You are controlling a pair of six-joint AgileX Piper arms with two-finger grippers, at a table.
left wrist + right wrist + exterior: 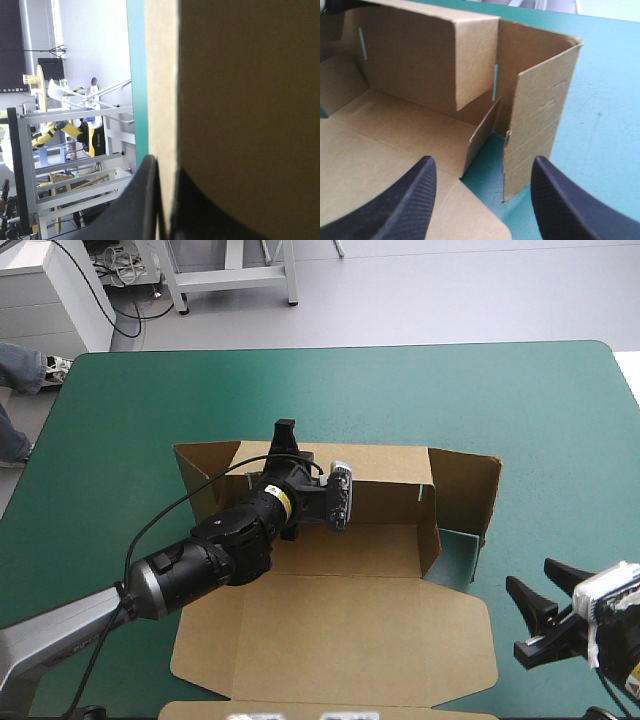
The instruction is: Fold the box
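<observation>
Box point(340, 625) of brown board at the middle of the teal-green table point(480, 390): far wall and side flaps raised, lid flat toward the near edge. Left pincer point(162, 172) clenched on the far wall's upper edge; right pincer point(530, 575) released, fingers apart, near the box's right flap

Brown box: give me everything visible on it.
The brown cardboard box is a cut sheet, partly erected, resting on the teal-green table cover. Its far wall stands upright, with end flaps raised at both sides; the right one splays outward. The wide lid panel with rounded corners lies flat toward the near edge. The black-fingered left gripper is shut on the far wall's top edge; the open right gripper is clear of it.
</observation>
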